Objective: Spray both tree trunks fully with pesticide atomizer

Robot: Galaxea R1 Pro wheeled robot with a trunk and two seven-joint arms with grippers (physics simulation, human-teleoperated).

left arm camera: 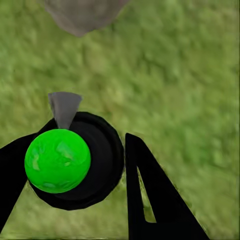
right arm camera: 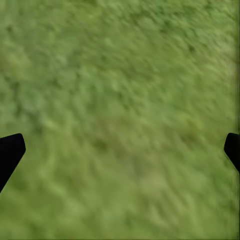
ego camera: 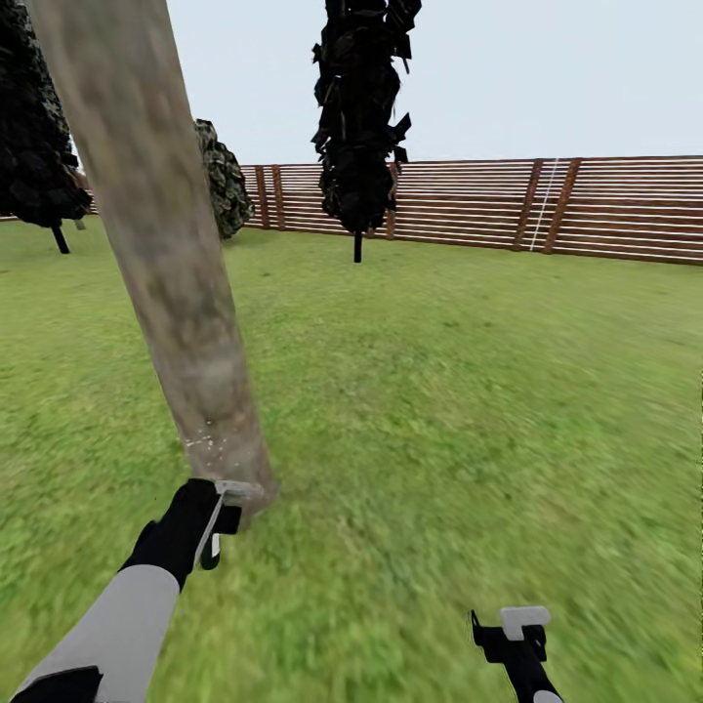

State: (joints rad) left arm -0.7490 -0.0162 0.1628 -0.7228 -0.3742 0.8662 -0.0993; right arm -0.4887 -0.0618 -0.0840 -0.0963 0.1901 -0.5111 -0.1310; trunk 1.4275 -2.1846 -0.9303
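Left claw (ego camera: 220, 522) was clamped on the atomizer (left arm camera: 75, 160), held just beside the trunk (ego camera: 166, 254) base, likely to wet the bark low down. Right claw (ego camera: 513, 630) hung apart over lawn (ego camera: 469, 391), idle.

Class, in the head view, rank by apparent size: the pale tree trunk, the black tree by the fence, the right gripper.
1. Pale tree trunk, nearest
2. Black tree, farther away
3. Right gripper
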